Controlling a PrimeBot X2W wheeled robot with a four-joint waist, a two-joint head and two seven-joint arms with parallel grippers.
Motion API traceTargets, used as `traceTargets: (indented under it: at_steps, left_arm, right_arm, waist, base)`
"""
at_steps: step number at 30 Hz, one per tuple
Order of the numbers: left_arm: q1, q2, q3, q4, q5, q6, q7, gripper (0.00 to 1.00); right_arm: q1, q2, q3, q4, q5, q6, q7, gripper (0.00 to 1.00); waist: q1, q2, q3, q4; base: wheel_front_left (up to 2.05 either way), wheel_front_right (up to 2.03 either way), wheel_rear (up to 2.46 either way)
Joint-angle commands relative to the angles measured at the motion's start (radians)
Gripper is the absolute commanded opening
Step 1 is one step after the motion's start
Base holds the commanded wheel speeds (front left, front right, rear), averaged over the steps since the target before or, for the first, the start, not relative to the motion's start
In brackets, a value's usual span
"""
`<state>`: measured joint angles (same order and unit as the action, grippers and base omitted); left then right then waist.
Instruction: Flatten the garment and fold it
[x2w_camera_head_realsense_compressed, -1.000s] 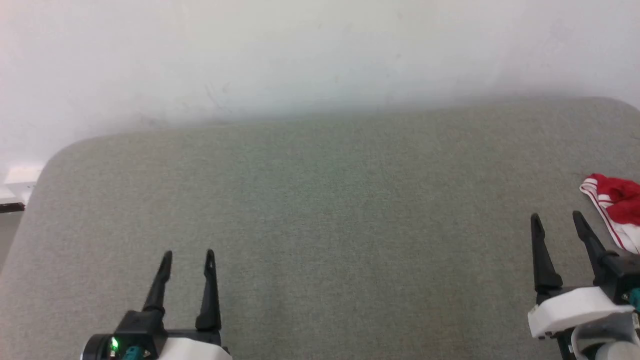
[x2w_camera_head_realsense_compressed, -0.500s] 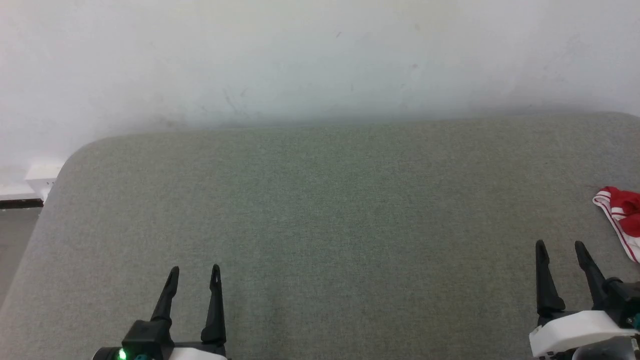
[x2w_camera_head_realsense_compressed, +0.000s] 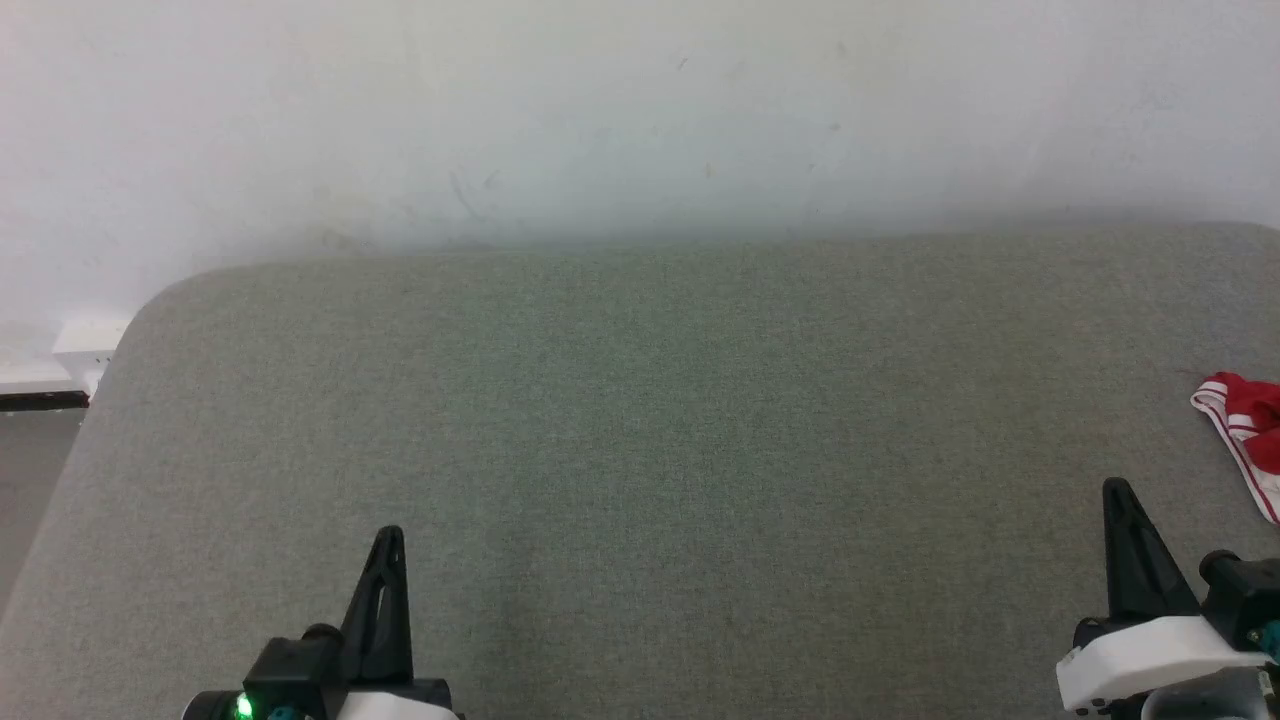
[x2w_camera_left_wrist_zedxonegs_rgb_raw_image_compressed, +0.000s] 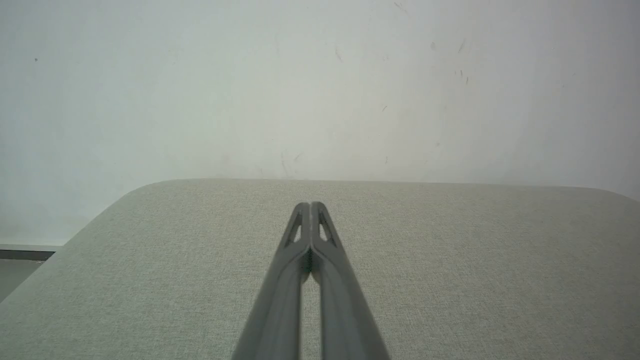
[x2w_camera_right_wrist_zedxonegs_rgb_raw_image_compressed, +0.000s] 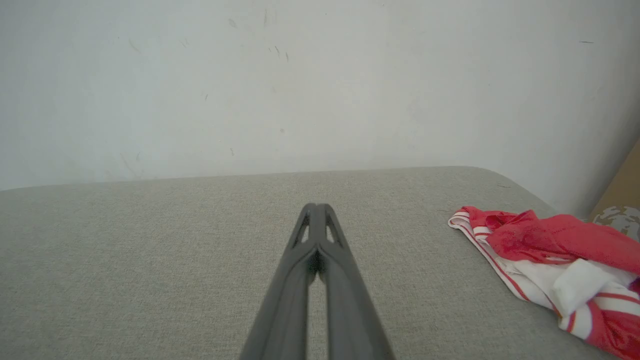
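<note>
A pale wall (x2w_camera_head_realsense_compressed: 640, 120) rises behind a grey fabric-covered worktop (x2w_camera_head_realsense_compressed: 640, 450). The shirt (x2w_camera_head_realsense_compressed: 1255, 412), red with white striped trim, lies crumpled at the worktop's right edge. Both the left pincer (x2w_camera_head_realsense_compressed: 388, 540) and the right pincer (x2w_camera_head_realsense_compressed: 1118, 495) hang clenched and empty over the near side of the worktop, the right one near the shirt but apart from it.

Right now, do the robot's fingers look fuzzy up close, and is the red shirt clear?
Left wrist view: the left hand is blurry near the bottom edge, sharper at its closed tips. Right wrist view: the right hand blurs the same way; the garment looks bright and fairly sharp. Head view: even, soft light, no glare; the garment is cut off by the right edge.
</note>
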<state>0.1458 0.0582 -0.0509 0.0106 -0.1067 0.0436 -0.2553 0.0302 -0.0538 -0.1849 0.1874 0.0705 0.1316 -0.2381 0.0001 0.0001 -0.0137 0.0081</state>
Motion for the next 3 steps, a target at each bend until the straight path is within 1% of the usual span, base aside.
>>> traceTargets:
  at_steps: [1,3]
  left_arm:
    - [-0.003,0.000,0.001,0.000,0.002,-0.001,0.005,0.00]
    - [-0.004,0.000,0.001,0.000,0.003,-0.001,0.007,0.00]
  right_arm:
    - [-0.001,0.000,0.004,-0.004,-0.001,0.000,0.005,0.00]
    - [-0.001,0.000,0.005,-0.005,-0.002,0.000,0.006,0.00]
  waist:
    - [0.0000,-0.0001,0.000,0.000]
    - [0.0000,-0.0001,0.000,0.000]
  base:
    - [0.00,0.00,0.00]
    - [0.00,0.00,0.00]
